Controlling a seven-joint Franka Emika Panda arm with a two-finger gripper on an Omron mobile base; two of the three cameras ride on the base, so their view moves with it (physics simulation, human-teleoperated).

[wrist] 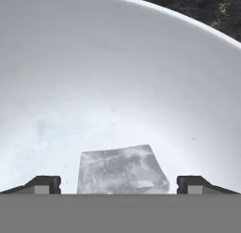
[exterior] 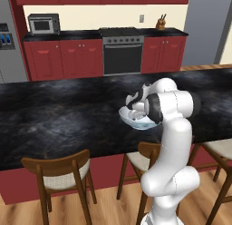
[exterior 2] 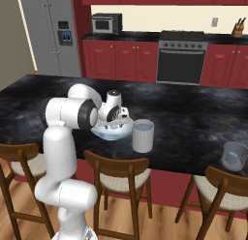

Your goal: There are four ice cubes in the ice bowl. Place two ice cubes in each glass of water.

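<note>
An ice cube (wrist: 122, 168) lies in the ice bowl (wrist: 117, 77) between the fingertips of my tool (wrist: 118, 184), jaws wide; the nearer glass of water (exterior 2: 143, 135) waits just beside on the counter (exterior 2: 193, 118); squeezed off-centre, I judge the cube could squirt free

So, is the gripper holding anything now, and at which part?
Nothing is held. The gripper is open inside the ice bowl, with one ice cube between its fingertips, not yet gripped.

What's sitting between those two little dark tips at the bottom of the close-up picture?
An ice cube lies on the ice bowl's pale inner surface, between the fingertips of the open end effector, touching neither, as the hand view shows.
</note>
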